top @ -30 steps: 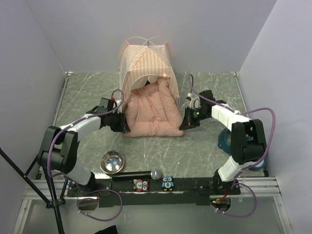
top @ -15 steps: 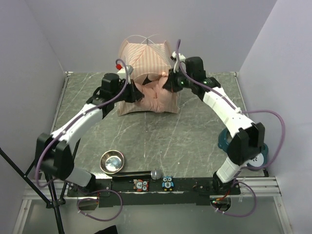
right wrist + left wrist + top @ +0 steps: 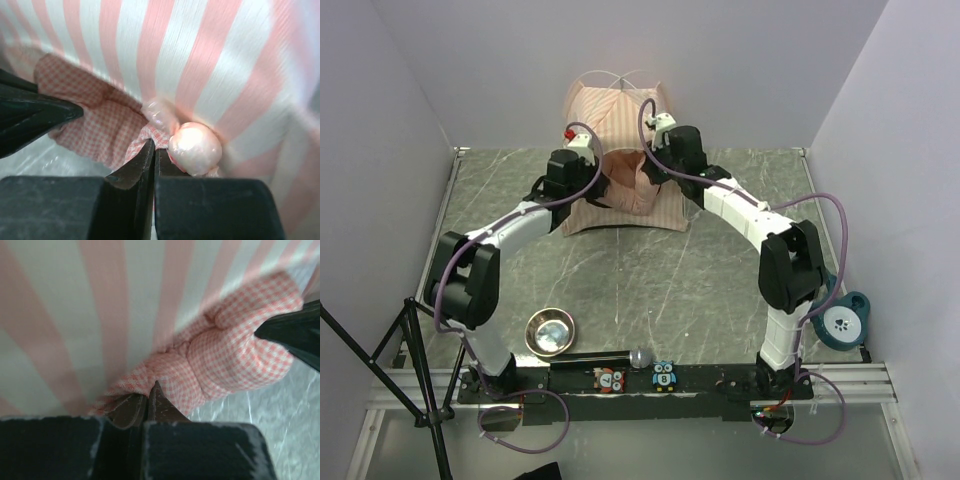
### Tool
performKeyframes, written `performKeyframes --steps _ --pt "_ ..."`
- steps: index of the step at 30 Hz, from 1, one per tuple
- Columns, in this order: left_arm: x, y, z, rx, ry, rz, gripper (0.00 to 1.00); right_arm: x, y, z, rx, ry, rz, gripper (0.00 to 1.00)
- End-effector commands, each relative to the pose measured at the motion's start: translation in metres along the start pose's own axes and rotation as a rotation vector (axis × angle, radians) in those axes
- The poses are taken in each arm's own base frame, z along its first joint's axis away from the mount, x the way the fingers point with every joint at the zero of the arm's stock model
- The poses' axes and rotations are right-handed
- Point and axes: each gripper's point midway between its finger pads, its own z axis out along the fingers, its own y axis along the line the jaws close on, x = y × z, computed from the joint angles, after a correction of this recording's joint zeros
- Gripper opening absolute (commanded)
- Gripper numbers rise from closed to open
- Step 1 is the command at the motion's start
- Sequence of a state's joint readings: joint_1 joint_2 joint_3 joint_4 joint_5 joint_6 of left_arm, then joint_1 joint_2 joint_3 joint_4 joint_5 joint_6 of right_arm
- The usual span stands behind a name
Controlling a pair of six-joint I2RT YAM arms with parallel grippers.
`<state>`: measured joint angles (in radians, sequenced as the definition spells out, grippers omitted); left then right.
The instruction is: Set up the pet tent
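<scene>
The pet tent, pink-and-white striped with thin white poles crossing on top, stands at the back middle of the table. A pink checked cushion is bunched up in its mouth. My left gripper is shut on the cushion's left edge, against the tent's striped cloth. My right gripper is shut on the cushion's right edge, beside a pearly bead on the tent's cloth. Each wrist view shows the other arm's dark fingers close by.
A steel bowl sits at the front left. A black bar with a silver ball and two owl cards lie along the front edge. A teal paw-print thing is at the right, a tripod leg at the left.
Both arms lifted the cushion from the table in front of the tent and carried it back into the tent's mouth. The left jaws closed on it.
</scene>
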<state>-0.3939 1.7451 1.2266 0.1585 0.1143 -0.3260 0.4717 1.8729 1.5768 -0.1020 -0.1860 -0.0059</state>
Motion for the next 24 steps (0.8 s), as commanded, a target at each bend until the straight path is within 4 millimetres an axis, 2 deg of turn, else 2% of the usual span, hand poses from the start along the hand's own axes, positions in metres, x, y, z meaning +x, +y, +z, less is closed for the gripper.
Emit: performKeyframes --steps 1,3,5,7,9,12,13,15,18,19,20,21,22,24 --pt "-0.117 -0.026 -0.015 0.068 -0.347 0.036 0.01 -0.088 -0.005 -0.006 0.047 -0.263 -0.037 0.00" --pt "-0.136 -0.030 -0.022 0.078 -0.407 0.026 0.01 -0.104 0.000 -0.011 0.030 -0.318 -0.007 0.00" --pt "-0.134 -0.027 -0.013 0.057 -0.391 0.048 0.01 -0.099 0.001 0.000 0.037 -0.306 -0.028 0.00" --pt "-0.121 -0.012 0.002 -0.018 -0.357 0.076 0.01 -0.078 -0.005 0.018 0.062 -0.258 -0.082 0.00" --pt "-0.097 0.006 0.017 -0.082 -0.298 0.149 0.01 -0.047 -0.013 0.035 0.084 -0.198 -0.142 0.00" --pt "-0.062 0.032 0.025 -0.176 -0.175 0.209 0.01 -0.001 -0.022 0.044 0.098 -0.083 -0.230 0.00" --pt "-0.050 0.040 0.024 -0.205 -0.123 0.218 0.02 0.009 -0.024 0.040 0.101 -0.056 -0.243 0.00" --pt "-0.033 0.050 0.017 -0.216 -0.048 0.252 0.19 0.028 -0.021 0.026 0.077 0.006 -0.266 0.04" --pt "-0.017 0.064 0.000 -0.233 0.039 0.256 0.51 0.042 -0.010 -0.008 0.028 0.067 -0.291 0.42" --pt "-0.016 0.066 -0.007 -0.230 0.048 0.254 0.58 0.042 -0.005 -0.018 0.012 0.073 -0.294 0.50" --pt "-0.019 0.066 -0.013 -0.214 0.043 0.253 0.63 0.044 -0.001 -0.028 -0.005 0.088 -0.295 0.53" --pt "-0.016 0.062 -0.022 -0.176 0.062 0.253 0.68 0.041 0.002 -0.038 -0.016 0.086 -0.293 0.59" --pt "-0.017 0.050 -0.030 -0.087 0.064 0.258 0.71 0.036 0.008 -0.047 -0.039 0.079 -0.295 0.64" --pt "-0.024 0.023 -0.048 0.061 0.038 0.270 0.77 0.030 0.021 -0.062 -0.103 0.069 -0.311 0.68"
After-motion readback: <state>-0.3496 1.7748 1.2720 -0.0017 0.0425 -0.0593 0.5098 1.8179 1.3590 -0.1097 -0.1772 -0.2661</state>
